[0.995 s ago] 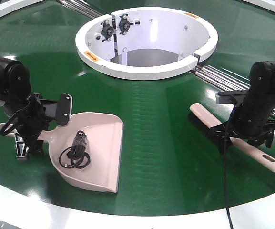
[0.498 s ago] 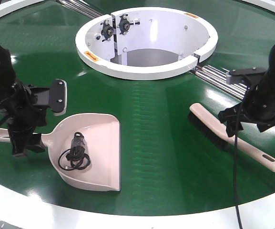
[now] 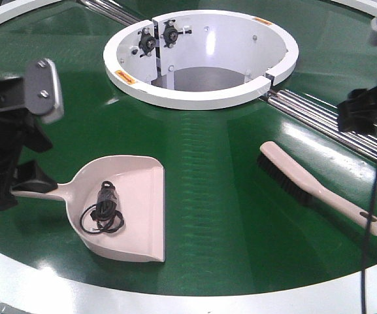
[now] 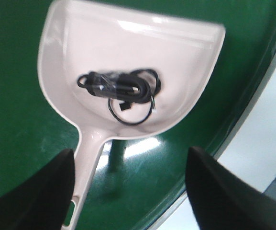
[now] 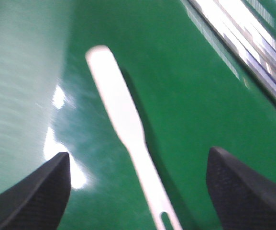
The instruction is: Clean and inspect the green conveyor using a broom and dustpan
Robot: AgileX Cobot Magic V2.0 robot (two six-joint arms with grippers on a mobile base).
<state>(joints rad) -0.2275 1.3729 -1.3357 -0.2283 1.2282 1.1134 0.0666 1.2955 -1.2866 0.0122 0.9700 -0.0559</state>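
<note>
1. Currently the dustpan (image 3: 126,206) lies on the green conveyor (image 3: 227,196), handle pointing toward the left gripper (image 4: 128,191), which hangs above it, jaws spread wide, holding nothing.
2. A coiled black cable (image 4: 118,91) sits inside the tray.
3. The broom (image 3: 319,190) lies flat near the steel rollers (image 3: 319,114), long axis diagonal, slotted handle end nearer the rim.
4. The right gripper (image 5: 138,191) hovers over its handle, released and empty, clearly the nearer arm for it.
</note>
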